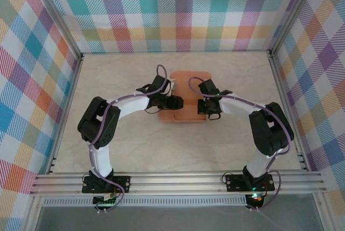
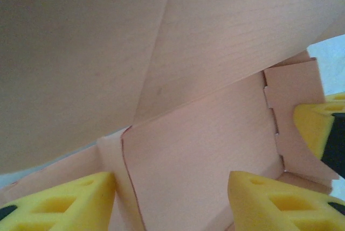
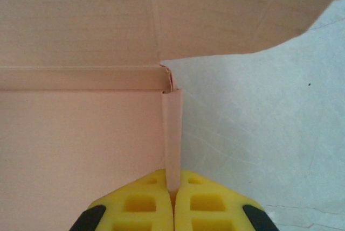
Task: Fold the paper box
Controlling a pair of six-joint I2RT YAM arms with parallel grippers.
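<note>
1. In the top external view, we are observing the left arm bending in from the left, with the left claw (image 1: 173, 102) sitting over the left edge of the paper box (image 1: 190, 78).
2. In the left wrist view, the left claw (image 2: 170, 188) is standing spread. Its two yellow fingers (image 2: 59, 201) are sitting well apart, and a salmon panel of the box is showing between them. The left finger is lying just beside a creased corner flap. We are seeing nothing clamped between the pads.
3. The paper box is lying on the pale surface (image 1: 161, 150), near the middle and slightly toward the far side, directly between the two claws. It is sitting partly folded. In the left wrist view (image 2: 215, 150), large panels are tilting overhead and a notched side flap is standing at the right.
4. In the top external view, the right claw (image 1: 207, 107) is sitting at the right edge of the box, with the right arm curving in from the right.
5. In the right wrist view, the right claw (image 3: 173, 180) is pressing its fingers together on a narrow upright strip of the box wall (image 3: 81, 134). The strip is running straight down into the seam between the yellow pads. The box floor is lying to the left of this strip, and bare surface is showing to the right.
</note>
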